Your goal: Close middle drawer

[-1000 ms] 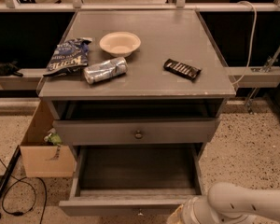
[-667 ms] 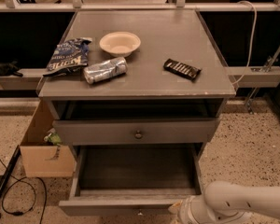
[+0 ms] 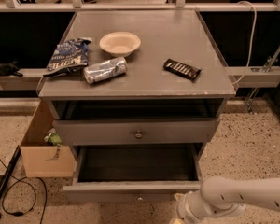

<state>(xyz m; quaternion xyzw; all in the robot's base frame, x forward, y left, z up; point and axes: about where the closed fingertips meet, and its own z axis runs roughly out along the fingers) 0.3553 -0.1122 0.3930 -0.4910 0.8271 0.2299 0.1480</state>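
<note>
Terrazzo floor [image 3: 254,141] surrounds grey cabinet [image 3: 177,36]; jaws, fully open, sit beside open middle drawer [image 3: 107,191].

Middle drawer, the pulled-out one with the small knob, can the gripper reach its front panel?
Probably yes. The gripper sits at the picture's bottom edge, just right of the front panel of the middle drawer, with nothing visible between them.

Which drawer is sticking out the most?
The middle drawer, the low-fronted one lowest in view: its whole dark inside shows. The taller-fronted drawer above is barely out. The hand is at the bottom edge, beside that low front.
</note>
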